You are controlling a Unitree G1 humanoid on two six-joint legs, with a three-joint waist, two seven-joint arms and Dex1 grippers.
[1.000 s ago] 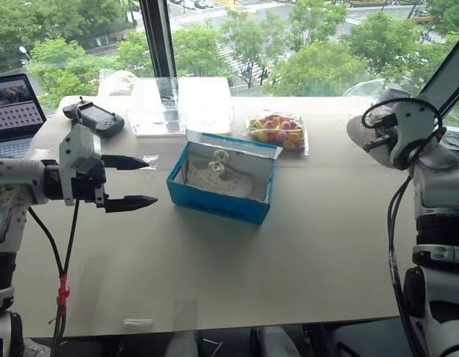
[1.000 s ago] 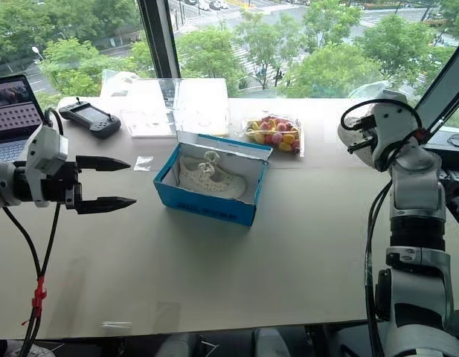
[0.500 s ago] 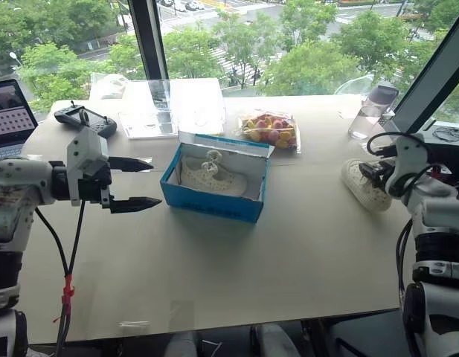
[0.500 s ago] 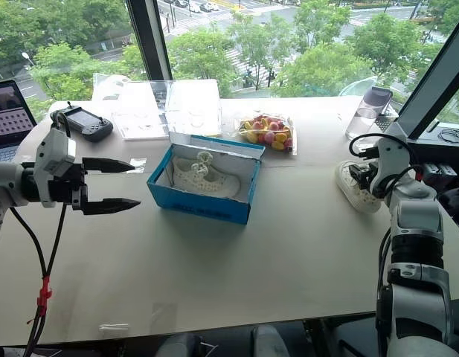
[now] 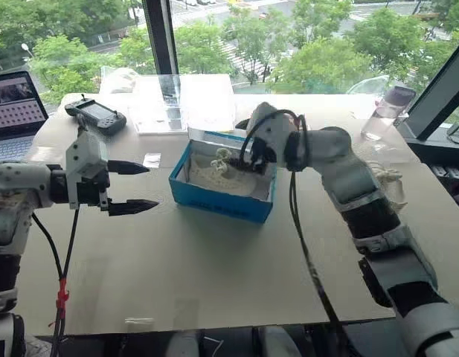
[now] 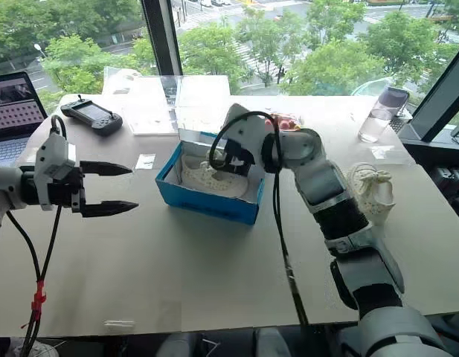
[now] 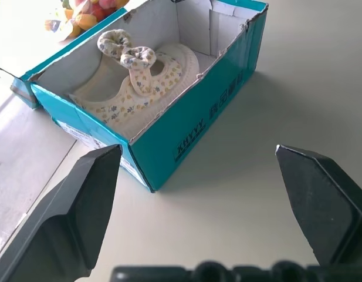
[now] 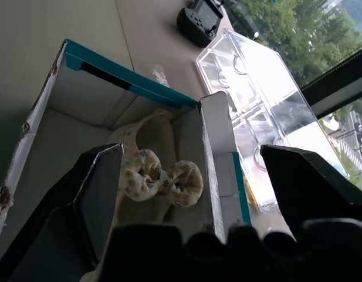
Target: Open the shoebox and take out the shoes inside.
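The blue shoebox [image 5: 218, 199] stands open in the middle of the table. One cream shoe [image 7: 139, 82] with a bow lies inside it. The other shoe [image 6: 372, 190] lies on the table at the right. My right gripper [image 8: 189, 155] hangs open over the box's far right end, just above the bow of the shoe [image 8: 163, 176], with nothing between its fingers. Left of the box, a short way off and above the table, my left gripper [image 5: 151, 186] is open and empty, pointing at the box's short side [image 7: 198, 126].
A clear plastic tray [image 5: 158, 104] and a bag of colourful balls [image 7: 81, 9] sit behind the box. A handheld controller [image 5: 95, 115] and a laptop [image 5: 17, 104] are at the far left. A water bottle [image 6: 376, 115] stands at the far right.
My right arm set a shoe down on the table at the right, let go of it, then swung left over the open box with its jaws open. The left gripper stayed put.
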